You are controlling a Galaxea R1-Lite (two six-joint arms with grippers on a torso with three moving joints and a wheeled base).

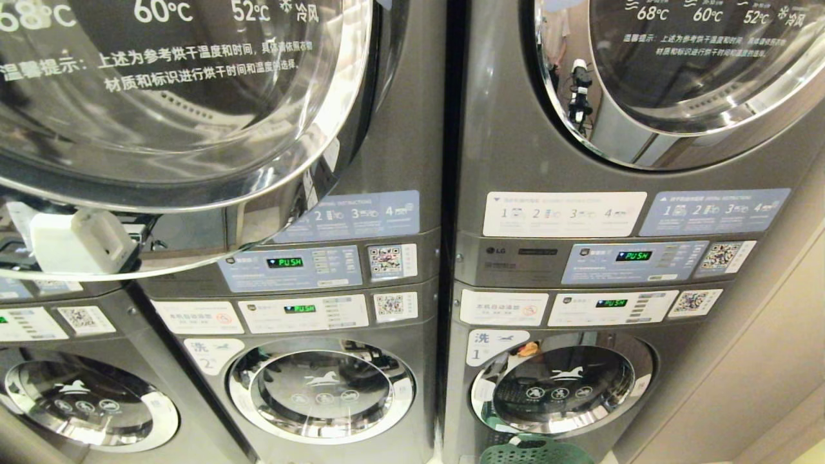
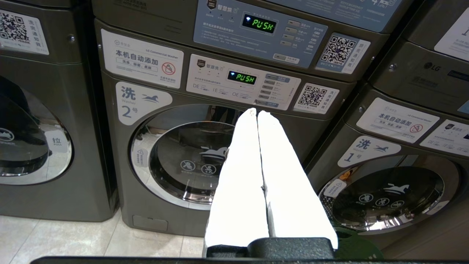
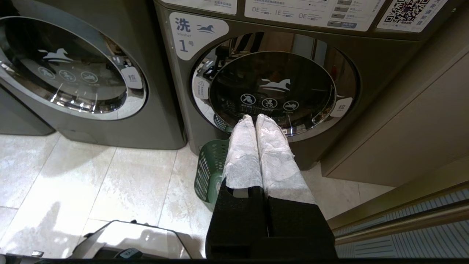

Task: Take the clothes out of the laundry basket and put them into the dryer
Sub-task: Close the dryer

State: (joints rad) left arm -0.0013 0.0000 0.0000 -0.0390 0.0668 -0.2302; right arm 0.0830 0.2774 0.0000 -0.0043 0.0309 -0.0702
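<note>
Right gripper, fingers pressed together and empty, hangs above the green laundry basket on the floor before washer 1, basket contents hidden.

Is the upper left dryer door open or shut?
Open: in the head view the upper left dryer door swings out toward the camera, its chrome rim overlapping the control panel behind.
</note>
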